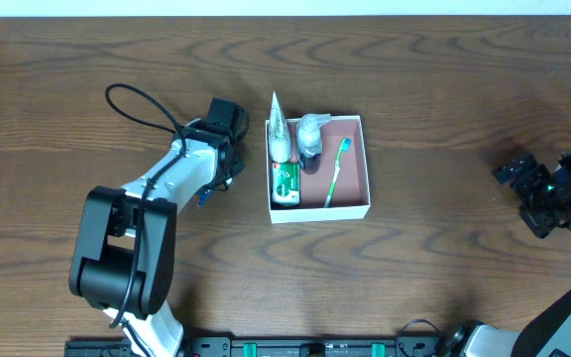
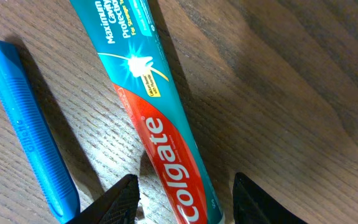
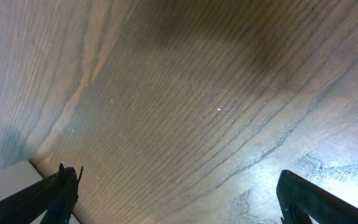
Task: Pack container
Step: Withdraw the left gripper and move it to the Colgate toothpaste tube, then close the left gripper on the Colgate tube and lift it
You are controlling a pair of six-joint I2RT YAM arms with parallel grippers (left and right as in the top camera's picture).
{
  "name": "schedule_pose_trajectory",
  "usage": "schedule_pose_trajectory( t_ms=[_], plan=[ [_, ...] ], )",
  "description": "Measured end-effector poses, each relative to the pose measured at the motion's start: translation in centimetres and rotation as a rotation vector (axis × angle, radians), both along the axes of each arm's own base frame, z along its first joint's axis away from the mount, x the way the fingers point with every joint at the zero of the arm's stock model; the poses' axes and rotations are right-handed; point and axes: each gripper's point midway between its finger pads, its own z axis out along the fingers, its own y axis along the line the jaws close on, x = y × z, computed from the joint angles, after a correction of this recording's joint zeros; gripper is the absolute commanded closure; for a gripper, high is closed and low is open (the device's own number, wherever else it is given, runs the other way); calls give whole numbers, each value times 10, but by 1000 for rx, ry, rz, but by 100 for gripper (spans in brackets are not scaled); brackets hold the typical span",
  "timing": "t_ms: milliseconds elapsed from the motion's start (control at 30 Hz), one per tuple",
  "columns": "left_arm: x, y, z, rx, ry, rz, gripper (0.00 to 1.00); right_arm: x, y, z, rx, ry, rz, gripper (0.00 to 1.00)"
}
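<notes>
- Container (image 1: pixel 320 212) sat open at mid-table, already holding a white tube (image 1: pixel 281 134), a green pack (image 1: pixel 285 183), a clear bottle (image 1: pixel 310 139) and a toothbrush (image 1: pixel 335 177).
- Just left of the container, outside it, a Colgate tube (image 2: pixel 160 130) and a blue comb (image 2: pixel 30 124) lay side by side on the table (image 2: pixel 291 93). These looked like what was left to pack.
- Left gripper (image 2: pixel 188 190) hung over the Colgate tube, fingers apart on either side of it and clamped on nothing.
- Right gripper (image 3: pixel 179 180) was well right of the container, fingers spread wide over bare wood, holding nothing.
- By my judgement, packing was more than half done, and grasping the Colgate tube was the step in hand.
</notes>
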Motion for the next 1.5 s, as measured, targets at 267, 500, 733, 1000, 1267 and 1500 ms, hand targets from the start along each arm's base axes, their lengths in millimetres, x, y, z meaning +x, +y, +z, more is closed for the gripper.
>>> schedule_pose_trajectory(
  t_ms=[267, 500, 733, 1000, 1267, 1500],
  plan=[
    [0, -4, -1, -24, 2, -5, 50, 0, 0, 0, 0, 0, 0, 1],
    [2, -12, -1, -69, -3, -14, 50, 0, 0, 0, 0, 0, 0, 1],
    [1, -14, -7, -77, 10, -13, 54, 0, 0, 0, 0, 0, 0, 1],
    [12, -15, -7, -78, -29, -8, 62, 0, 0, 0, 0, -1, 0, 1],
    [14, -9, -7, -78, -34, 10, 85, 0, 0, 0, 0, 0, 0, 1],
    [8, -9, -6, -56, 10, -92, 87, 0, 0, 0, 0, 0, 0, 1]
  ],
)
